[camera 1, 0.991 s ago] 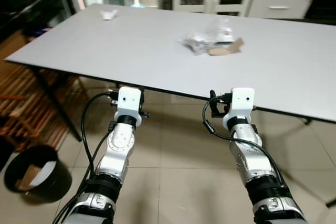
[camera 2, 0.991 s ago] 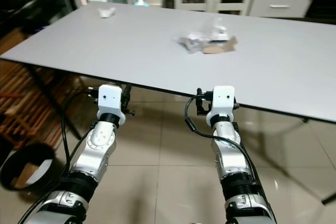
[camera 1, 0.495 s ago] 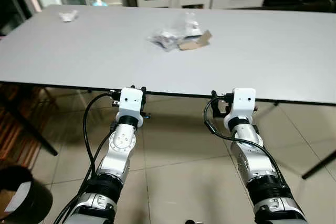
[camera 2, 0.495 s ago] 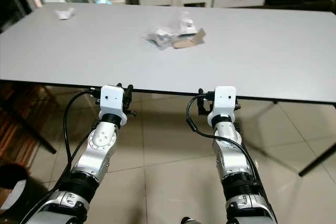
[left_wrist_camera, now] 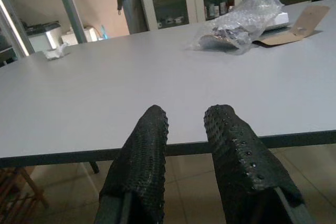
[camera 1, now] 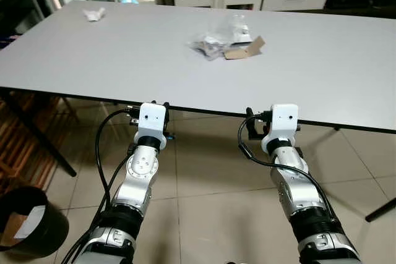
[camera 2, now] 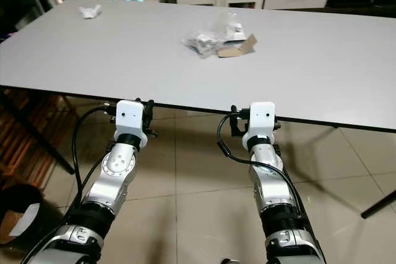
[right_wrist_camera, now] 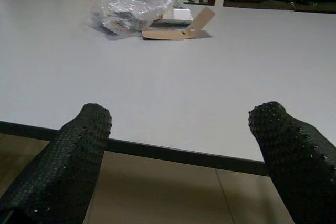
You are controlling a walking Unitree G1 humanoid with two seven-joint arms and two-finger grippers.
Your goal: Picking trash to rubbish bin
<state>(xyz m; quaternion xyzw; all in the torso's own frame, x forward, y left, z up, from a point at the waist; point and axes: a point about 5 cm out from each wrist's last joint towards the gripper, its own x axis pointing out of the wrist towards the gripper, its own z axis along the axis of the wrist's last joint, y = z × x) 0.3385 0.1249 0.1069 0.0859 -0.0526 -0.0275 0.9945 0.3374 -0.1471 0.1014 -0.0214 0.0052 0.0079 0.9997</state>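
Trash (camera 1: 224,44): crinkled clear plastic wrap, small white box, brown cardboard flap; mid-counter (camera 1: 124,60), grey, smooth. Crumpled white scrap (camera 1: 94,13): far left corner. Left end effector (left_wrist_camera: 186,145): narrowly parted, empty, at near edge. Right end effector (right_wrist_camera: 181,150): wide open, empty. Black bin (camera 1: 28,221): floor, left.

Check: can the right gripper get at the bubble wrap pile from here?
Probably not yet. The right gripper sits open at the table edge, and the bubble wrap lies well toward the middle. Nothing lies between them, so the path is free, but the robot likely must lean in.
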